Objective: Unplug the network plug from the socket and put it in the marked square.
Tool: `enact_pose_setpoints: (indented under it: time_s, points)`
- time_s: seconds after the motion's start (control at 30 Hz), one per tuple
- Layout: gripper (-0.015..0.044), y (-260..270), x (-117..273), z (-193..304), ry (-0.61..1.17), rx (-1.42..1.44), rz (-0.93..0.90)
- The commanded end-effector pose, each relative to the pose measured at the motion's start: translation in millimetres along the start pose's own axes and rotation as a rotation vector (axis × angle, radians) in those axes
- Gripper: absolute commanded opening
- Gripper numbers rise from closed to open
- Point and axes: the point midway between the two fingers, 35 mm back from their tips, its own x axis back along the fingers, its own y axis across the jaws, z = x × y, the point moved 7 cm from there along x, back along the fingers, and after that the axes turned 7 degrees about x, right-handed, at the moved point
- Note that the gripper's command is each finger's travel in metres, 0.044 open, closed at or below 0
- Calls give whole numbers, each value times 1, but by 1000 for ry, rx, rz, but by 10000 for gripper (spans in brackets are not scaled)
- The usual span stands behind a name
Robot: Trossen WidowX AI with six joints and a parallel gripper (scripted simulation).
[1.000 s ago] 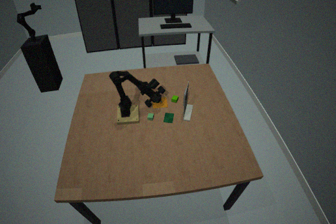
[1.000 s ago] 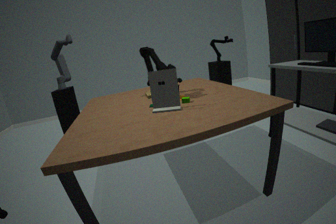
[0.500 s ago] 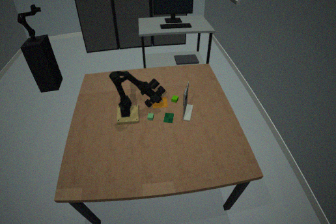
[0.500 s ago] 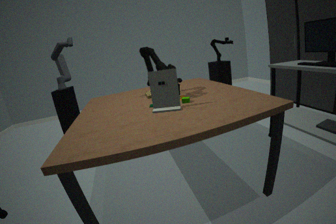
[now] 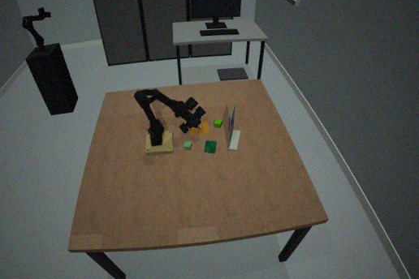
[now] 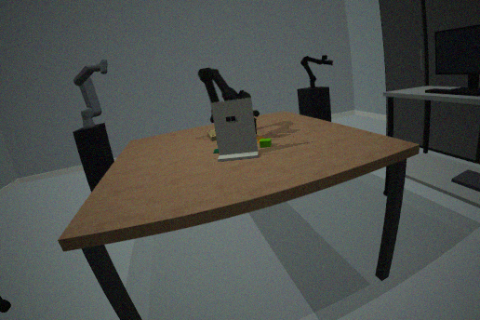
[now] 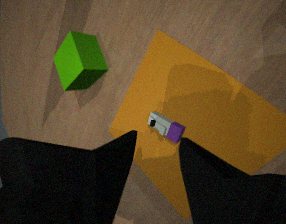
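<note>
The plug [image 7: 166, 127] [image 5: 200, 126], grey with a purple end, lies at a slant and appears to rest on the orange square [image 7: 155, 60] [image 5: 205, 130], inside its edges. My gripper [image 7: 158, 140] is partly open, with a gap between its fingertips. The plug shows in that gap and just ahead of it, with no finger seen gripping it. In the exterior view the gripper is mostly hidden behind the panel. The upright panel [image 5: 231, 120] [image 6: 237, 133] stands apart from the gripper, on a pale foot. Two dark openings show near its top.
A bright green block [image 7: 81, 60] [image 5: 218, 123] [image 6: 265, 143] lies beside the orange square, towards the panel. A pale green block [image 5: 187, 145] lies near the arm's base [image 5: 159, 148]. A dark green patch [image 5: 210, 147] lies between that block and the panel.
</note>
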Motion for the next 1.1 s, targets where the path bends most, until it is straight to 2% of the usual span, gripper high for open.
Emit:
enact_pose_setpoints:
  time_s: [0.0, 1.07]
  points:
    - [156, 1, 5, 0, -3, -3, -6]
    - [156, 17, 35, -1, -1, -1, -5]
